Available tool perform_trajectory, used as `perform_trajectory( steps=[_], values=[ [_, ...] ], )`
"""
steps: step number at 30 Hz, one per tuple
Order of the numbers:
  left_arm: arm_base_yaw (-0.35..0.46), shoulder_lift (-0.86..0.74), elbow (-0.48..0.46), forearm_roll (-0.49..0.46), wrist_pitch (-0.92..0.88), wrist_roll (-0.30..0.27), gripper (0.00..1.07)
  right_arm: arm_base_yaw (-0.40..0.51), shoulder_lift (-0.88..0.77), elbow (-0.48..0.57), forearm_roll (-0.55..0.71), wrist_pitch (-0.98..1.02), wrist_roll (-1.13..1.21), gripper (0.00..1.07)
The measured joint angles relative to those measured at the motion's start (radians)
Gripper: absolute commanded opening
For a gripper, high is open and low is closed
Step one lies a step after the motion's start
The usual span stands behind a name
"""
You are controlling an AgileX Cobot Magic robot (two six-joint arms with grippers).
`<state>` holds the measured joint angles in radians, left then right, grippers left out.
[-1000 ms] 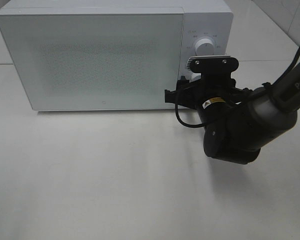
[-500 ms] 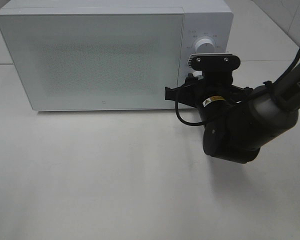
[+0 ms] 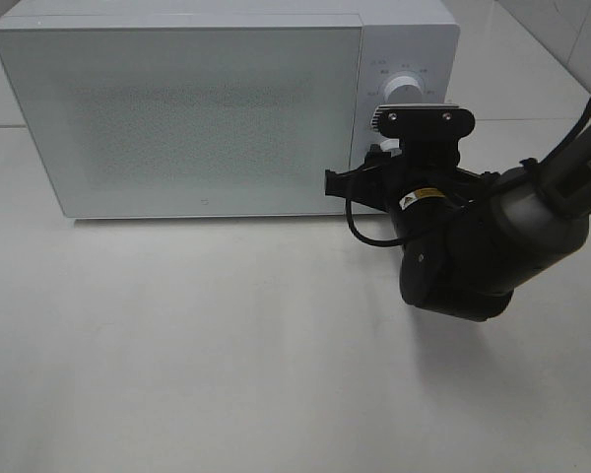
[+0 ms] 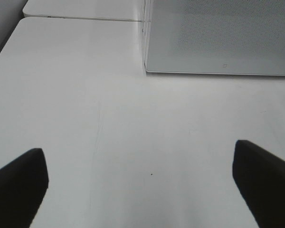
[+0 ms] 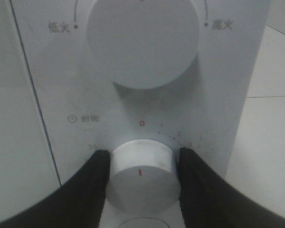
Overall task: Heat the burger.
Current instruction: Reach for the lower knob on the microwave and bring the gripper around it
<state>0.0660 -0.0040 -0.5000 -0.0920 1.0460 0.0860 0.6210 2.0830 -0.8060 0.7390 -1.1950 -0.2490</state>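
Since a second ago my right claw (image 5: 142, 160) has narrowed onto the lower knob (image 5: 142, 183) of the microwave (image 3: 177, 108), gripping it. My left claw (image 4: 137, 149) stands wide over the counter (image 4: 109, 118). Where the burger is, I cannot tell.

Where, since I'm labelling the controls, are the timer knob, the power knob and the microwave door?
timer knob (image 5: 142, 183), right wrist view, front face below the red mark.
power knob (image 5: 142, 40), right wrist view, centre of its face.
microwave door (image 3: 177, 108), exterior high view, middle of the frosted panel.
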Motion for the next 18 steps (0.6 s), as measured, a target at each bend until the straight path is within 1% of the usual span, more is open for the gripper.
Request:
perform_trajectory(
  steps=[4,6,7,10,11,13,14,15,16,17,18],
  values=[
    [0.000,0.000,0.000,0.000,0.000,0.000,0.98,0.000,0.000,0.000,0.001,0.000,0.058,0.04],
    [0.000,0.000,0.000,0.000,0.000,0.000,0.98,0.000,0.000,0.000,0.002,0.000,0.157,0.04],
    [0.000,0.000,0.000,0.000,0.000,0.000,0.98,0.000,0.000,0.000,0.002,0.000,0.157,0.04],
    [0.000,0.000,0.000,0.000,0.000,0.000,0.98,0.000,0.000,0.000,-0.001,0.001,0.307,0.04],
    [0.000,0.000,0.000,0.000,0.000,0.000,0.98,0.000,0.000,0.000,-0.001,0.001,0.307,0.04],
    [0.000,0.000,0.000,0.000,0.000,0.000,0.98,0.000,0.000,0.001,-0.007,0.004,0.450,0.04],
    [0.000,0.000,0.000,0.000,0.000,0.000,0.98,0.000,0.000,0.001,-0.007,0.004,0.450,0.04],
    [0.000,0.000,0.000,0.000,0.000,0.000,0.98,0.000,0.000,0.003,-0.015,0.005,0.564,0.04],
    [0.000,0.000,0.000,0.000,0.000,0.000,0.98,0.000,0.000,0.003,-0.019,0.005,0.620,0.03],
    [0.000,0.000,0.000,0.000,0.000,0.000,0.98,0.000,0.000,0.003,-0.019,0.005,0.620,0.03],
    [0.000,0.000,0.000,0.000,0.000,0.000,0.98,0.000,0.000,0.005,-0.023,0.005,0.714,0.02]
  ],
)
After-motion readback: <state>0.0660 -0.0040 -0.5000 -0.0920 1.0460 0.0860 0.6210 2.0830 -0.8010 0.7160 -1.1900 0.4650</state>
